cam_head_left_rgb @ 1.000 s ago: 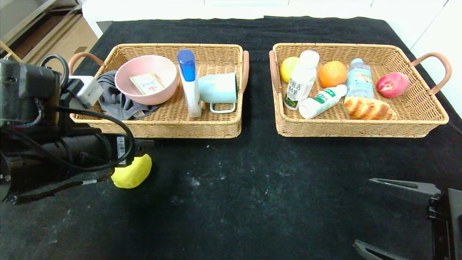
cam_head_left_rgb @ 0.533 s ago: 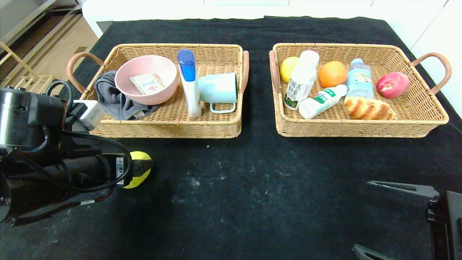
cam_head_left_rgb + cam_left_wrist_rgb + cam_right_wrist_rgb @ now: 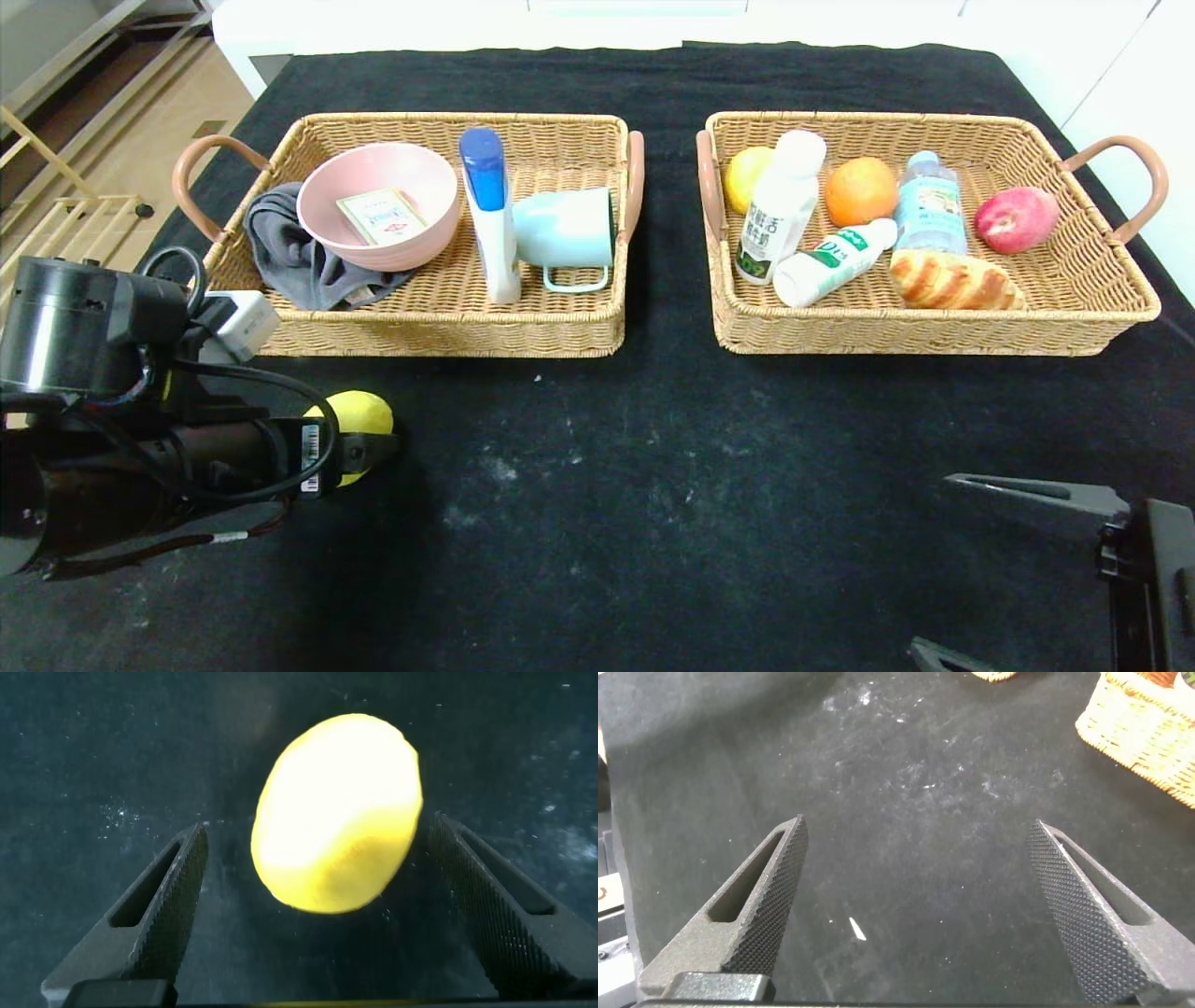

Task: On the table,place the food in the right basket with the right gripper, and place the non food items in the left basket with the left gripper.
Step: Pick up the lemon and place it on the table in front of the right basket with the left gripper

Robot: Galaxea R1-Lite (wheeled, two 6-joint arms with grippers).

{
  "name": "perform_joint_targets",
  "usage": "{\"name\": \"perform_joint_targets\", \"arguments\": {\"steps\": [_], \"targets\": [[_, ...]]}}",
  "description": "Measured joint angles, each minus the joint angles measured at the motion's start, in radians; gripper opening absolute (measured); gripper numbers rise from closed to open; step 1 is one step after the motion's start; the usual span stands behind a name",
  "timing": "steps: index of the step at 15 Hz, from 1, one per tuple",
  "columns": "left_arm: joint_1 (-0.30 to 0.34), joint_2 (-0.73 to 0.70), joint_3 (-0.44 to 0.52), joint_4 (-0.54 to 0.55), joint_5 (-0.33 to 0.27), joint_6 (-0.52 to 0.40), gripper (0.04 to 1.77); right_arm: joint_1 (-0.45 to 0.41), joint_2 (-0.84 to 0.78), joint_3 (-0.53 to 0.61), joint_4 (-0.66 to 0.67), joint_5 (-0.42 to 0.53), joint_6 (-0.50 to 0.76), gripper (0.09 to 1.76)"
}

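Observation:
A yellow lemon-like object (image 3: 362, 413) lies on the black table in front of the left basket (image 3: 429, 329). My left gripper (image 3: 373, 446) is open and straddles it, one finger on each side, not touching; in the left wrist view the object (image 3: 338, 812) sits between the open fingers (image 3: 168, 896). My right gripper (image 3: 934, 565) is open and empty over bare table at the front right; the right wrist view shows it (image 3: 918, 826) with only cloth below. The right basket (image 3: 934, 338) stands at the back right.
The left basket holds a pink bowl (image 3: 378, 205), grey cloth (image 3: 289, 252), a blue-capped bottle (image 3: 490, 210) and a teal mug (image 3: 565, 229). The right basket holds fruit, bottles (image 3: 780, 219) and bread (image 3: 952, 280). The table's left edge is close to the left arm.
My left arm has drawn back toward the table's front and lowered. Its fingers now cover part of the yellow object, which lay in plain view beside the gripper a second ago. The right gripper has barely moved.

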Motion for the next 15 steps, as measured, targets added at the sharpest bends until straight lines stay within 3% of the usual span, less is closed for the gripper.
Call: {"name": "perform_joint_targets", "arguments": {"steps": [6,8,10,15], "targets": [[0.003,0.049,-0.024,-0.003,0.005,0.003,1.68,0.001,0.004,0.002,0.0,0.001,-0.001,1.71],[0.007,0.054,-0.033,-0.003,0.004,0.004,1.33,0.001,0.004,0.002,0.0,0.0,-0.001,1.71],[0.008,0.057,-0.032,-0.005,0.001,0.002,1.1,0.001,0.004,0.002,0.0,0.0,-0.003,1.71],[0.005,0.059,-0.027,-0.005,0.002,0.002,1.03,0.001,0.007,0.002,0.0,0.0,-0.003,1.71]]}}
